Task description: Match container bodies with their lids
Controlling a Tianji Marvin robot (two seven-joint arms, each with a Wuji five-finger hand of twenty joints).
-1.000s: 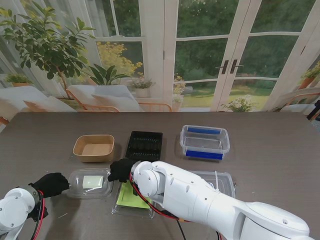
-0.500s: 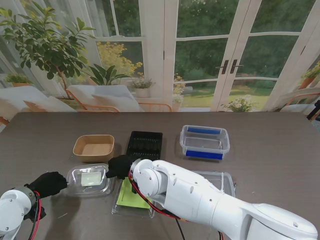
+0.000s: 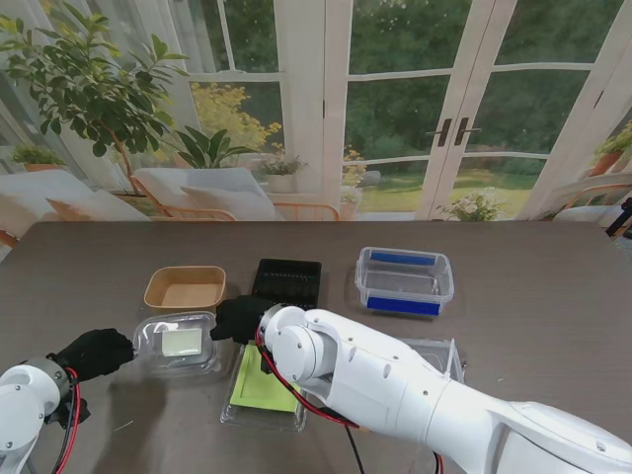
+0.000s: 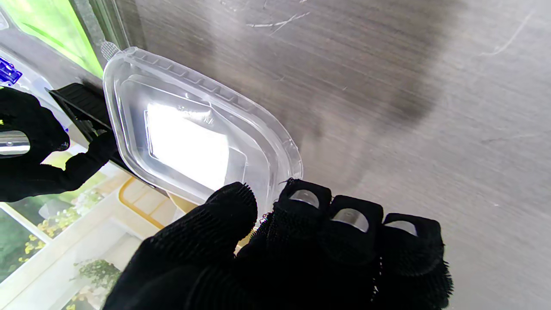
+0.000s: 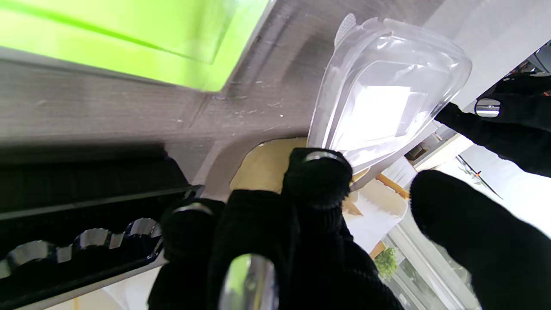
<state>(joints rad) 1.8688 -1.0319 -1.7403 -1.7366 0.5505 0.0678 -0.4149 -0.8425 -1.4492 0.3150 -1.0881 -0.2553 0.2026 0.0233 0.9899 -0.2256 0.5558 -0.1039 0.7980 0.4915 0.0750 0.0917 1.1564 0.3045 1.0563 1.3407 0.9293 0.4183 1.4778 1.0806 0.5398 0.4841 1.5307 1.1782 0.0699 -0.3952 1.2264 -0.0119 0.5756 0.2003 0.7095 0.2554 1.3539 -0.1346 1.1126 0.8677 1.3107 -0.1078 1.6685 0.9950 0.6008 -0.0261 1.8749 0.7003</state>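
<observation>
A clear plastic lid [image 3: 179, 343] hangs tilted just above the table, held between both hands. My left hand [image 3: 95, 353] pinches its left rim; in the left wrist view the thumb and fingers [image 4: 301, 206] close on the lid [image 4: 189, 142]. My right hand [image 3: 240, 319] grips the lid's right rim [image 5: 379, 99] with a fingertip [image 5: 318, 172] at the edge. The tan bowl [image 3: 185, 288] sits just beyond the lid. Farther right stand a black tray [image 3: 287, 281] and a clear box with blue clips [image 3: 403, 278].
A flat clear lid over a green sheet [image 3: 263, 387] lies near me under the right arm. Another clear lid [image 3: 436, 354] shows past the right forearm. The right arm crosses the near table from the bottom right corner.
Both hands have lifted the clear lid off the table.
</observation>
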